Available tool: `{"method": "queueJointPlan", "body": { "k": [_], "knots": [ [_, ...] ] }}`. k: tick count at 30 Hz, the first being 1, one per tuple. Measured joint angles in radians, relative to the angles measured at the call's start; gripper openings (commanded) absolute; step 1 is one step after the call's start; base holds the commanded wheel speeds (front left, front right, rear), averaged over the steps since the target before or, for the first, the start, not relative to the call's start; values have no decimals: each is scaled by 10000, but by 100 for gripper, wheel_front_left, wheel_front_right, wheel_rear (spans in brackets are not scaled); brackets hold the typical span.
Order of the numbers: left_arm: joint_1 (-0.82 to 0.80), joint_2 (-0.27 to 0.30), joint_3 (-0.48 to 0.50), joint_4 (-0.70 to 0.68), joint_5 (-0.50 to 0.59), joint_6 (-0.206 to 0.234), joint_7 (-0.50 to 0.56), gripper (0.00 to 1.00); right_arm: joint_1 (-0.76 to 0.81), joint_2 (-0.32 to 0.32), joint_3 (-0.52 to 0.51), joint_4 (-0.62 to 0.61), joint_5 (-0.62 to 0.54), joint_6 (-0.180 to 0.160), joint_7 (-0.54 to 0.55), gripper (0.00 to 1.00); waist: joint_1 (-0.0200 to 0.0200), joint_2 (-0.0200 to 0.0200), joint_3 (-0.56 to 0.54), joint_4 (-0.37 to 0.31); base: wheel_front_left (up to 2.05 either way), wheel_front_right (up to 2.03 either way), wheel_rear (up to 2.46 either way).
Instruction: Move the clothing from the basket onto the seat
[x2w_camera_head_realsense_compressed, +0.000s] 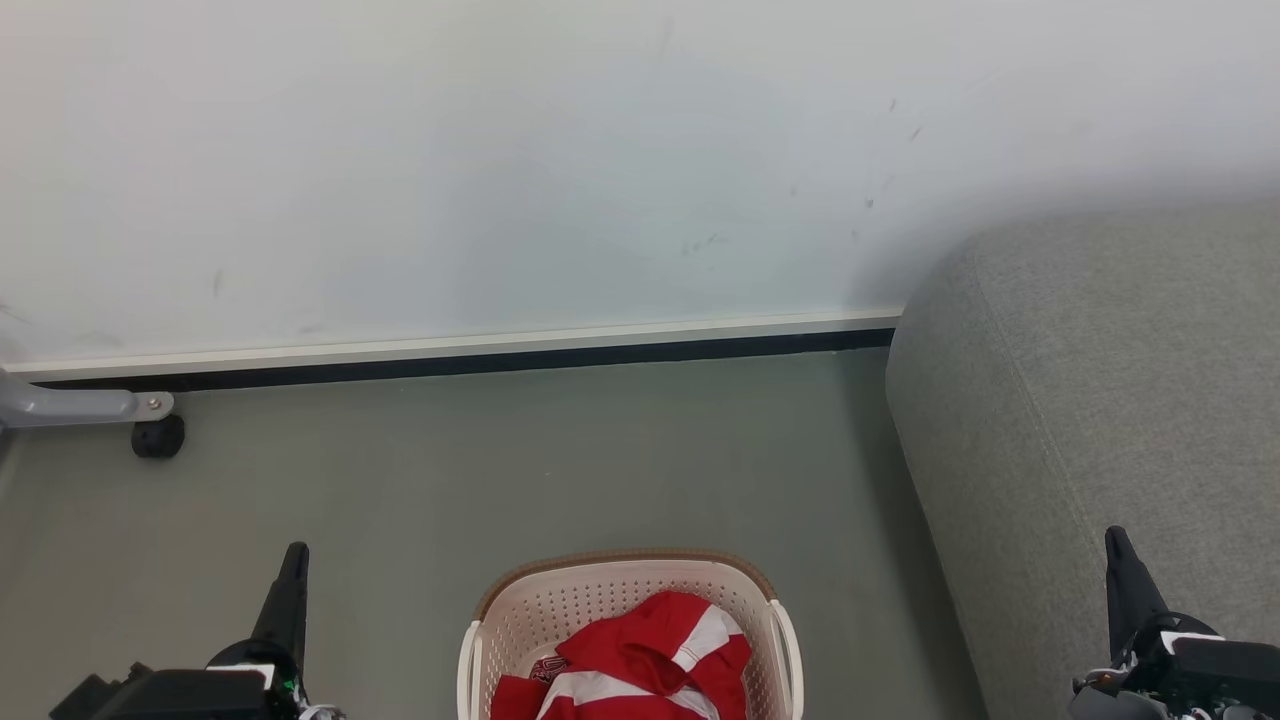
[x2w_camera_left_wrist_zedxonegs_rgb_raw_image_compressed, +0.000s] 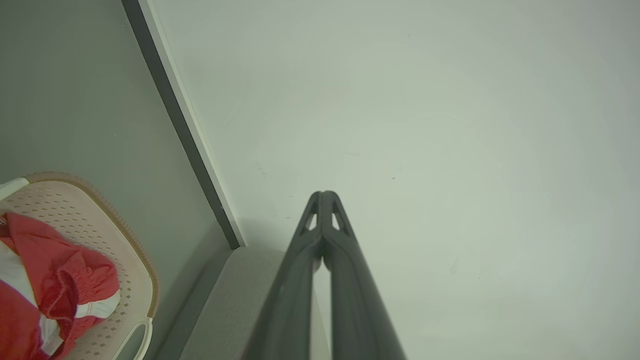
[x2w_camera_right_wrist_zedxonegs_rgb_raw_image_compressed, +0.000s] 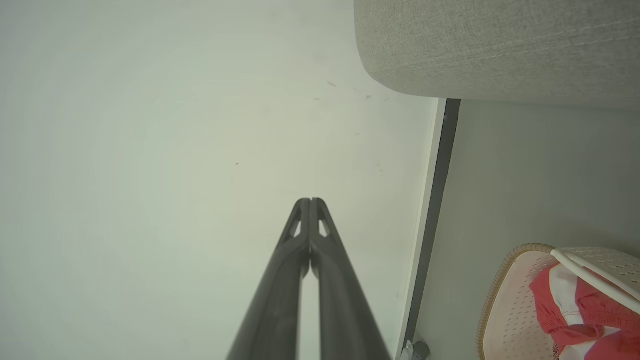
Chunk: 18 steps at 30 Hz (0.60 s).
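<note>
You have the clothing (x2w_camera_head_realsense_compressed: 640, 655) lying bunched in the basket (x2w_camera_head_realsense_compressed: 560, 608), a red heap with white stripes and a small logo near its left edge. The basket stands on the grey floor (x2w_camera_head_realsense_compressed: 450, 470) at the near middle of the scene, with the brown rim of its far side toward the wall (x2w_camera_head_realsense_compressed: 500, 150). The seat (x2w_camera_head_realsense_compressed: 1100, 400) is to the right of the basket, near it but apart, and runs back to the wall. Your left gripper (x2w_camera_head_realsense_compressed: 296, 550) is at the near left, beside the basket and clear of it. Its fingers are pressed together with nothing between them, and the left wrist view shows the two tips meeting. Your right gripper (x2w_camera_head_realsense_compressed: 1114, 536) is at the near right, seen against the seat's grey fabric, and its fingers are likewise pressed together and grip nothing. Both point toward the wall. At the far left a grey leg (x2w_camera_head_realsense_compressed: 80, 405) with a black caster (x2w_camera_head_realsense_compressed: 158, 437) stands by the baseboard (x2w_camera_head_realsense_compressed: 450, 352).
</note>
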Motion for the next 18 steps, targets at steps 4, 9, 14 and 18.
{"method": "queueJointPlan", "body": {
  "k": [4,9,14,18],
  "knots": [
    [0,0,0,0,0,0,0,0,0,0,0,0,0,0,0,0,0,0,0,0,0,0,0],
    [0,0,0,0,0,0,0,0,0,0,0,0,0,0,0,0,0,0,0,0,0,0,0],
    [0,0,0,0,0,0,0,0,0,0,0,0,0,0,0,0,0,0,0,0,0,0,0],
    [0,0,0,0,0,0,0,0,0,0,0,0,0,0,0,0,0,0,0,0,0,0,0]
  ]
}}
